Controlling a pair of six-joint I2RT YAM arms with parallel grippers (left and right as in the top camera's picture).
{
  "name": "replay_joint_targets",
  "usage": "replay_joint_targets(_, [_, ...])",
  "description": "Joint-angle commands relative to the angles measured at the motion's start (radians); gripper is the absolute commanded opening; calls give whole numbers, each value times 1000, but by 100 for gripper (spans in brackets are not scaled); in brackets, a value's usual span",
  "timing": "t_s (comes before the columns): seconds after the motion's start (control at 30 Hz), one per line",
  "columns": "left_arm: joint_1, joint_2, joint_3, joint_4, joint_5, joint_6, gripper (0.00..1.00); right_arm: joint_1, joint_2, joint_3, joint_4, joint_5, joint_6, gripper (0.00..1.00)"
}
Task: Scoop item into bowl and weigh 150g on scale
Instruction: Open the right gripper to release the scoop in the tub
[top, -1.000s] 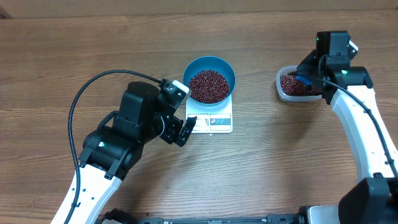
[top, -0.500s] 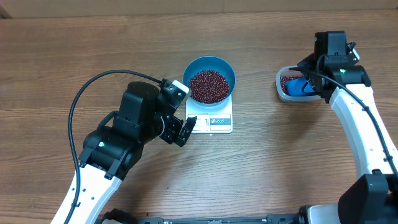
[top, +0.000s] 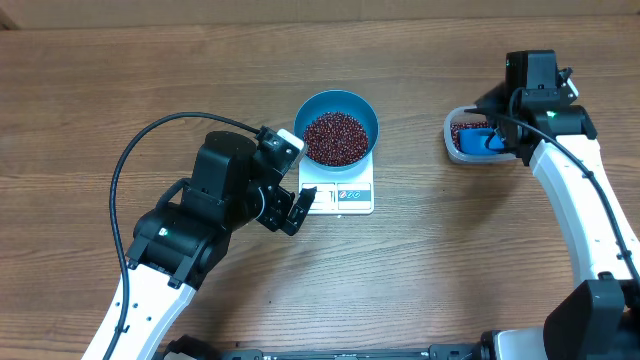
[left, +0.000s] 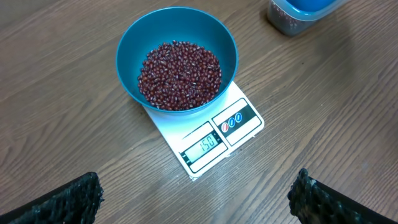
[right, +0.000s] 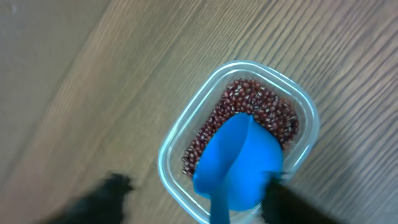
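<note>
Blue round bowl (left: 134, 43) of red-brown beans (left: 179, 74) sits on white square scale (left: 211, 134), centre; left hand (top: 297, 210) spread empty, right hand (right: 199, 190) spread astride blue scoop (right: 239, 162) in clear plastic tub (right: 174, 134); it should rise straight.

overhead cam: fixed, looks straight down at the tabletop (top: 420, 280), far enough out to take in the left arm (top: 190, 240) and right arm (top: 580, 200), both entering from the bottom edge. left wrist cam: angled down and forward, mid range, bowl (left: 177, 25) on scale (left: 242, 118) centred, left end effector (left: 199, 199) fingertips (left: 68, 199) in the bottom corners. right wrist cam: close, looking down into the tub (right: 171, 140), blurred. overlap: overhead and left wrist share bowl, scale and a corner of the tub. overhead and right wrist share tub and scoop (right: 239, 165). the wrist views overlap only at the tub.
</note>
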Motion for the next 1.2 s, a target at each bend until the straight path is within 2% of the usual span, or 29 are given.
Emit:
replay_joint_targets(0.0, [3, 6, -4, 1, 15, 19, 100, -6, 5, 0, 2, 18, -97, 89])
replay_joint_targets(0.13, [3, 6, -4, 0, 14, 19, 100, -6, 5, 1, 2, 17, -124, 96])
replay_joint_targets(0.37, [3, 6, -4, 0, 14, 19, 99, -6, 5, 1, 85, -51, -123, 98])
replay_joint_targets(0.5, [3, 6, -4, 0, 14, 19, 100, -6, 5, 1, 146, -141, -56, 100])
replay_joint_targets(0.7, [3, 6, -4, 0, 14, 19, 100, -2, 5, 0, 128, -204, 84, 100])
replay_joint_targets(1.17, [3, 6, -4, 0, 14, 19, 100, -2, 5, 0, -180, -246, 82, 100])
